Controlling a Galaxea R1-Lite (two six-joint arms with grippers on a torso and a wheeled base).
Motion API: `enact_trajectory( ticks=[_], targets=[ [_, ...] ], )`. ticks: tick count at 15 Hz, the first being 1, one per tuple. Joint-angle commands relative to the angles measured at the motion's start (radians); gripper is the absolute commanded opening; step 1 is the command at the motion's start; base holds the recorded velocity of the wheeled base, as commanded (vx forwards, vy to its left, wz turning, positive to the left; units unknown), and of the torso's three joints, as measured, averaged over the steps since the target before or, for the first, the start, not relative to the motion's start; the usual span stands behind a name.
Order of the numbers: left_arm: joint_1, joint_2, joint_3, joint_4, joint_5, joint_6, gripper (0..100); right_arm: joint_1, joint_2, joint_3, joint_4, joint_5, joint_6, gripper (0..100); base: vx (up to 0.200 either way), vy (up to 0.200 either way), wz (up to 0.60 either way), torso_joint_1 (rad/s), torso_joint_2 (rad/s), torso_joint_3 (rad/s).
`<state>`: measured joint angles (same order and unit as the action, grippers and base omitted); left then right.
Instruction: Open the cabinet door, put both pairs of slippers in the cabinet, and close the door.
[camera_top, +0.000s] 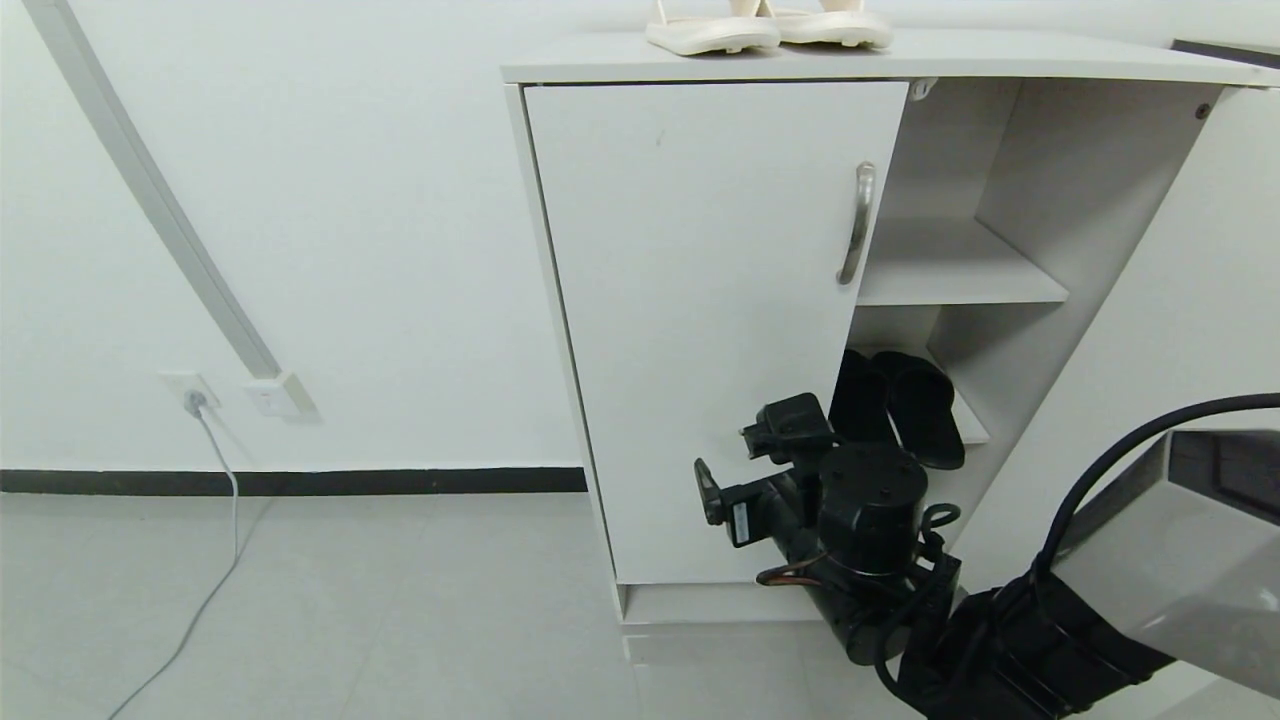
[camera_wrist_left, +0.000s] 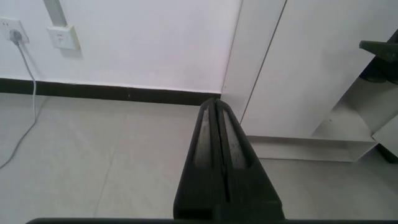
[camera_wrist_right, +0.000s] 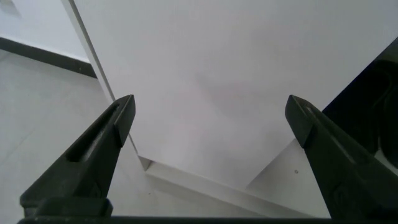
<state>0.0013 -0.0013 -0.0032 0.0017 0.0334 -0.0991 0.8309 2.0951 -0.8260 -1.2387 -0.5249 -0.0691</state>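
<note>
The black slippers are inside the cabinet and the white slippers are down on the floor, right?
Not quite. The white slippers are not on the floor. They sit on top of the cabinet, as the head view shows. The black slippers are inside the cabinet, just as you said.

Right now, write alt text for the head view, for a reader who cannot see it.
A white two-door cabinet stands with its right door open and its left door shut. A pair of black slippers lies on the lower shelf inside; a pair of cream slippers sits on top. The black right gripper, open, hovers before the shut door's lower part.
</note>
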Motion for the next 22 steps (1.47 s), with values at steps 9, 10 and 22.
enact_trajectory(
  ticks=[9,10,22],
  targets=[
    [0.0,0.001,0.0,0.0,0.0,-0.001,0,-0.01,0.002,0.014,-0.015,0.0,-0.02,100,0.0,0.0,0.0,0.0,0.0,0.0],
    [0.0,0.001,0.0,0.0,0.0,-0.001,0,-0.01,0.002,0.014,-0.015,0.0,-0.02,100,0.0,0.0,0.0,0.0,0.0,0.0],
    [0.0,0.001,0.0,0.0,0.0,0.001,0,-0.009,0.003,0.014,-0.013,0.0,-0.02,100,0.0,0.0,0.0,0.039,-0.3,-0.27]
  ],
)
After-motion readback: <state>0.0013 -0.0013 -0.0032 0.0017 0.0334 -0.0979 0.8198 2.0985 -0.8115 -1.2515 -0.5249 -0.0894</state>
